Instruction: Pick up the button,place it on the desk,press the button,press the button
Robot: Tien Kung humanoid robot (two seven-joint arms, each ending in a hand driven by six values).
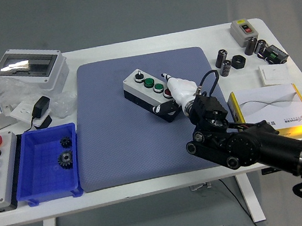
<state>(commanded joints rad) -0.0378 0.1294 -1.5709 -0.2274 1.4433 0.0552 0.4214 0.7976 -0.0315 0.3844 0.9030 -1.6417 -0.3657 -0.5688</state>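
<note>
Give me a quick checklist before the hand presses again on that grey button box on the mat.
1. Button box lies on the blue mat, buttons facing up: ok.
2. Right hand is at the box's right end, a white finger lying just beyond the buttons: ok.
3. Which button the fingertip touches: none, it lies just beyond the red one.
4. Green buttons in view and not covered: ok.
5. Box held so it won't slide: cannot tell; a dark finger sits against its near right side.
6. Left hand: not in view, cannot tell.
</note>
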